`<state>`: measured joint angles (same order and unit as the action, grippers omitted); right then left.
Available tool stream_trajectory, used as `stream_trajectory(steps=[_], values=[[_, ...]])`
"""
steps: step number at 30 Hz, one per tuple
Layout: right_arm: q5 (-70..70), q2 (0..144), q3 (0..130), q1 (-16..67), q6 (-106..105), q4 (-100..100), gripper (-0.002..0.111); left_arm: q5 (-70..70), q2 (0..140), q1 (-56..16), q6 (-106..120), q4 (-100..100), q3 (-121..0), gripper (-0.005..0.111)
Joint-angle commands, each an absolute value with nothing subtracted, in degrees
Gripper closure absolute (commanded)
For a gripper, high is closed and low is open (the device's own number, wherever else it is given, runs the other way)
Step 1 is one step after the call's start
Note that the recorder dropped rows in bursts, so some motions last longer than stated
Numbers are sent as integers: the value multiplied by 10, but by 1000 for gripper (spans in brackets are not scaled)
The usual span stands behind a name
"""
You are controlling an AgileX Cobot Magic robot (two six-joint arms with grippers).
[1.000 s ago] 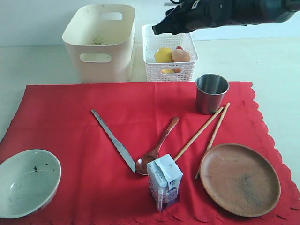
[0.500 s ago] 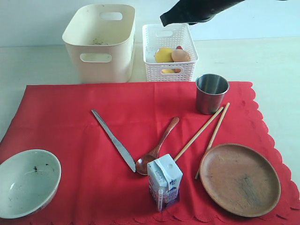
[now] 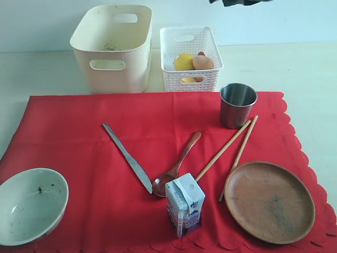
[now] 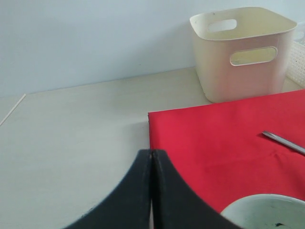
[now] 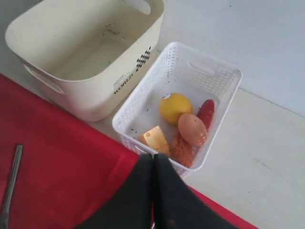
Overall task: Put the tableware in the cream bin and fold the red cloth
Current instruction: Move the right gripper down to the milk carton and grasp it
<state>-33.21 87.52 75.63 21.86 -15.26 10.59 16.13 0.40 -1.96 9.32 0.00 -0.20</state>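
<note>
Grippers: left gripper point(image 4: 151, 191) & right gripper point(image 5: 153, 191) both pinched closed, holding nothing. Red cloth point(image 3: 158, 153) lies flat w/ tableware on it, so folding must wait. Cream bin point(image 3: 113, 47) behind cloth, no tableware inside yet; plate point(image 3: 269, 202), bowl point(image 3: 31, 204), cup point(image 3: 238, 104) sit on cloth.

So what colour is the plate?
The plate is reddish brown, like wood, with a darker smudge in the middle. The exterior view shows it best.

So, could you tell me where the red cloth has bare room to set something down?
Free: the cloth's back-left stretch between the cream bin, knife and bowl. Crowded: the right half, around cup, chopsticks, spoon, carton and plate.
</note>
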Motion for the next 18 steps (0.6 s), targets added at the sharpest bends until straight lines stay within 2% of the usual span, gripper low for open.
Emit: stream_trajectory(steps=[1,12,18], values=[[-354,801,721,217,-149,142,108,157,0,-19,90,0,0,107],[-318,626,523,227,-215,300,108,157,0,-19,90,0,0,107],[-255,571,379,297,-307,415,108,157,0,-19,90,0,0,107]])
